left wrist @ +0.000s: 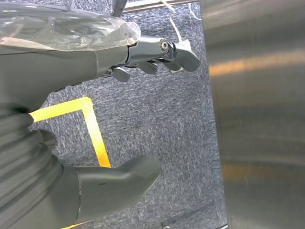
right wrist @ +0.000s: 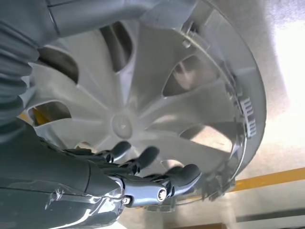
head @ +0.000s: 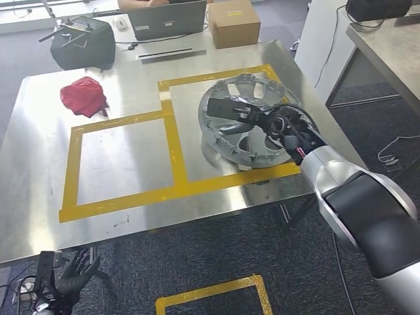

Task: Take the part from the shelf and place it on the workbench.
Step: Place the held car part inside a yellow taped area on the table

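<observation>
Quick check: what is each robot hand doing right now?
Left robot hand: open, holding nothing, hanging beside the table.
Right robot hand: open, holding nothing, above the wheel cover on the workbench.

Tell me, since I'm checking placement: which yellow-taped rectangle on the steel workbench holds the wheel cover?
The right-hand yellow-taped rectangle, nearer the cardboard box; the silver plastic wheel cover sits there under the right hand. The left rectangle is bare.

We see the right arm (head: 356,203) stretched forward with its right hand (head: 247,113) open and empty, while the left hand (head: 74,275) hangs low, fingers (left wrist: 169,52) apart and holding nothing.
</observation>
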